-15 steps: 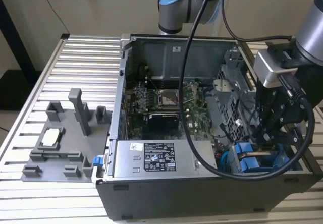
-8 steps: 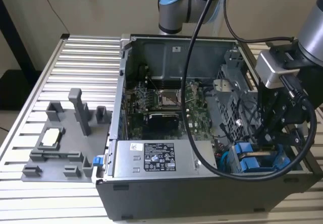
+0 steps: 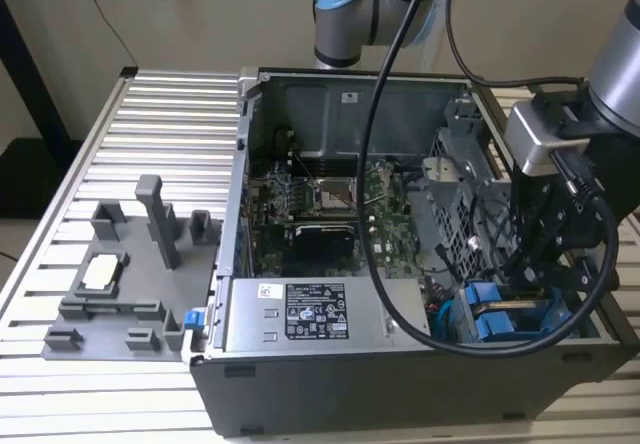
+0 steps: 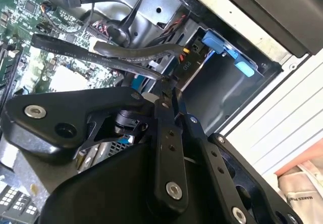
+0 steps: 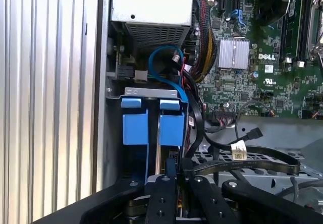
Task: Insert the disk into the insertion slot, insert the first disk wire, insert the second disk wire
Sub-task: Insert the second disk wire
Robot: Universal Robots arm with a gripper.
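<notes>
Black gripper (image 3: pixel 540 264) fingers are pressing nearly together over the blue-framed disk (image 3: pixel 497 316), sitting in the insertion slot (image 3: pixel 520 329) at the case's four o'clock; any grip is unclear. Ribbed aluminium table (image 3: pixel 170 124) is carrying everything, beige wall (image 3: pixel 220 14) behind.

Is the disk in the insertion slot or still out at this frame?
In. The disk's blue carrier sits inside the grey metal insertion slot, with the gripper close beside it.

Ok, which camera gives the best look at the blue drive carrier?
The first wrist view: the blue carrier faces the camera, seated in the cage. The exterior view shows it partly behind cables; the second wrist view catches a blue edge.
</notes>
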